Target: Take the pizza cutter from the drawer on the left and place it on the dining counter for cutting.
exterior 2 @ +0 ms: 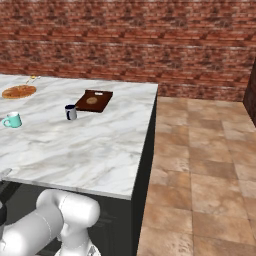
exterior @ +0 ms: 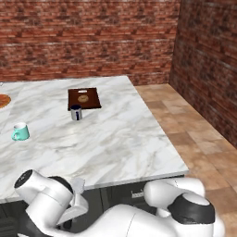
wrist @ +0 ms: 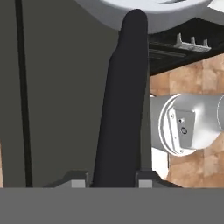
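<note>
Currently, the gripper (wrist: 111, 181) is clenched on the pizza cutter (wrist: 122, 100), whose black handle rises between the finger tips to the pale wheel beyond. Farther off and above stands the counter (exterior: 115, 143), carrying a teal mug (exterior: 20, 132), blue cup (exterior: 76, 112) and wooden board (exterior: 84, 98).

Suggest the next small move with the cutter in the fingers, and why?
Probably lift straight up, then carry toward the dining counter. In the hand view the gripper is shut on the pizza cutter, its dark handle running up between the fingers to the pale wheel at the top. The base views show the hand below the marble edge, so it likely needs height before moving over the top.
</note>
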